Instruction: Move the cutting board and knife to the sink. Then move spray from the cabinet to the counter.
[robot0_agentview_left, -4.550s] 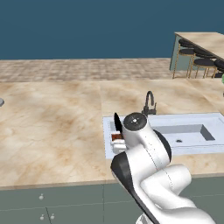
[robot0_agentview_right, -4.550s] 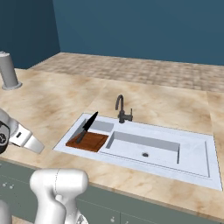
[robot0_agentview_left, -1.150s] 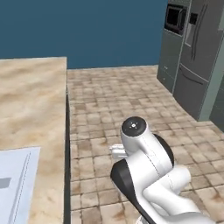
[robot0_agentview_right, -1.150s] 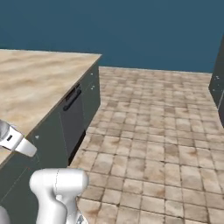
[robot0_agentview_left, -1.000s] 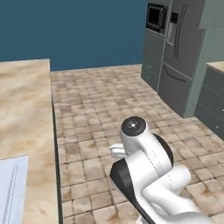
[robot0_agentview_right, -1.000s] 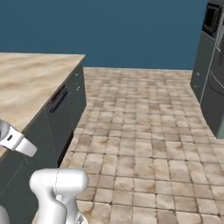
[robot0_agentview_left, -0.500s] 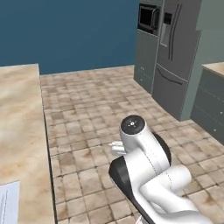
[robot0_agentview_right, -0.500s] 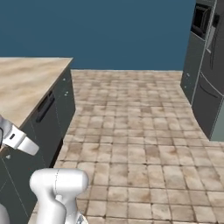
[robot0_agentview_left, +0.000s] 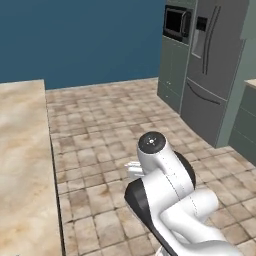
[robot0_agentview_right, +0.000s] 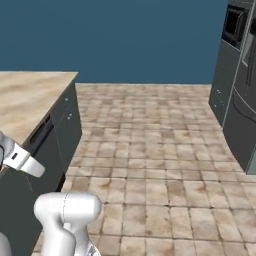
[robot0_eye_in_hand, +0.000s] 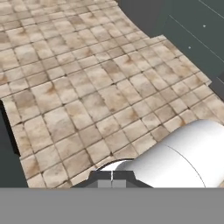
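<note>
At the far left of the left base view, the beige marbled surface (robot0_agentview_left: 22, 165) runs as a strip along the edge, and nothing stands on the part in sight. A few seconds earlier both base views looked down on the sink, with the cutting board and knife lying in its left part; since then the whole picture has swung, which means the base has driven and turned away, not that the things moved. So the first half of the task looks finished, judging by that earlier sight, and the robot seems to be on its way to the cabinet for the spray. Moving right, brown tiled floor (robot0_agentview_left: 110, 130) takes up the middle, with the folded white arm (robot0_agentview_left: 165, 185) low in front. Farther right stands a dark grey fridge (robot0_agentview_left: 212, 75), with a built-in microwave (robot0_agentview_left: 176, 22) beside it. In the hand view, the pincer (robot0_eye_in_hand: 112, 177) points at the floor; its dark tips sit pressed together, fully closed, holding nothing.
</note>
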